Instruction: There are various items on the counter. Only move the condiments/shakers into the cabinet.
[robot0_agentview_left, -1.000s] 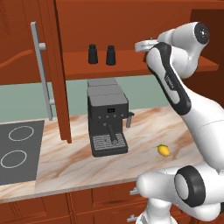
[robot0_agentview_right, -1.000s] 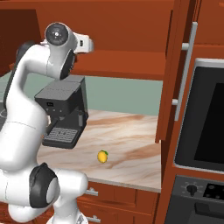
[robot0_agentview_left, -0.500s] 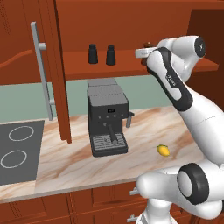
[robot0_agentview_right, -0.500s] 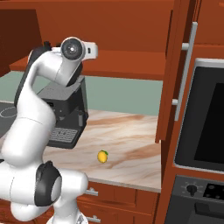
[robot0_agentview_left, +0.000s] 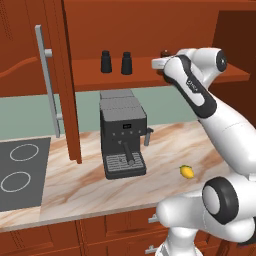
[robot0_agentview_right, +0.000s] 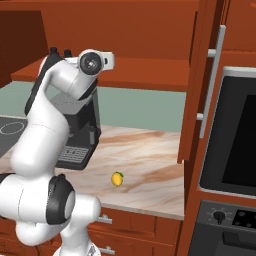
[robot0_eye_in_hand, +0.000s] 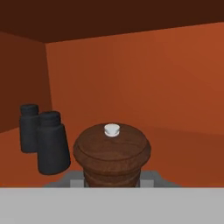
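Here, in the left base view, the white arm reaches up over the counter to the cabinet, its hand at the front edge of the shelf. Two black shakers stand side by side on that shelf, left of the hand, and the dark knob of the brown mill shows just above the wrist. Below, the coffee machine sits near the back of the counter, with the lemon toward the front right edge and the stovetop at the left end. The cabinet door stands open, its grey bar handle upright.

From the right base view, the arm hides most of the coffee machine; the lemon lies alone on the counter.

In the hand view, the tool is clenched on the mill, which fills the foreground inside the cabinet, with the shakers just to its left, near the side wall.
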